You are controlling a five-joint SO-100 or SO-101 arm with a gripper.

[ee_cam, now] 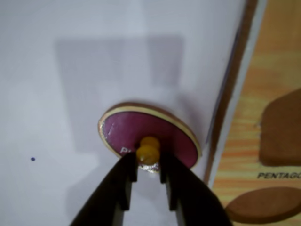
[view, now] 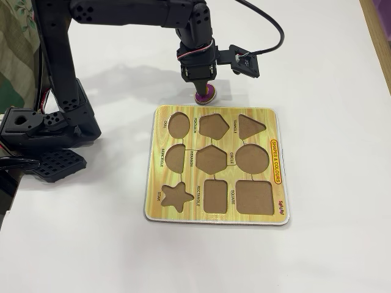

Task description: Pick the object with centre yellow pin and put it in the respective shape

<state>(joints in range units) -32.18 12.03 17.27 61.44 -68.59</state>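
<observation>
The black two-finger gripper [ee_cam: 148,165] is closing on the yellow knob [ee_cam: 148,149] of the small purple oval puzzle piece [ee_cam: 149,134]. In the wrist view the piece is tilted, over the white table [ee_cam: 70,70], just beside the edge of the yellow wood-grain puzzle board [view: 214,163]. In the fixed view the brown oval recess labelled OVAL [view: 178,124] sits empty, near the purple piece.

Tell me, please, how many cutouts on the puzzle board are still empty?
9, all empty on the puzzle board: oval, pentagon, triangle along the far row; semicircle, hexagon, circle in the middle; star, rectangle, square nearest.
</observation>
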